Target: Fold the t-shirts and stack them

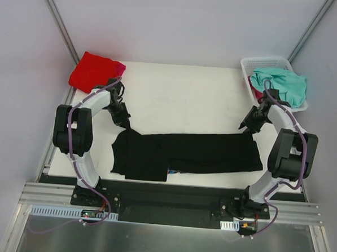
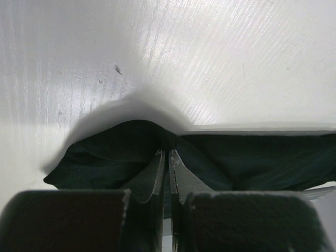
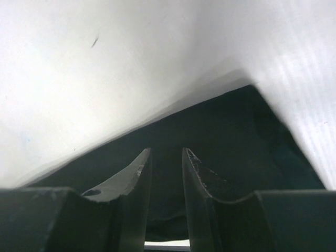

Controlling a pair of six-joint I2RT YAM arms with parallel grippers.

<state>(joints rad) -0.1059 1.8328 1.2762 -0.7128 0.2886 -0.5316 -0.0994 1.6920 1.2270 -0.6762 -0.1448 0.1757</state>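
The black t-shirt (image 1: pixel 195 153) lies as a long folded band on the table (image 1: pixel 181 98). The left jaws are closed on the cloth at its far left corner, while the right jaws stand a little apart at its far right corner, black cloth showing in the gap. Beyond its left end rests the folded red t-shirt (image 1: pixel 92 70), and beyond its right end the teal t-shirt (image 1: pixel 284 81) lies in a white basket (image 1: pixel 261 61).

White table (image 1: pixel 181 95) – pale grey walls (image 1: pixel 179 25); aluminium rails (image 1: pixel 40 197) at near edge
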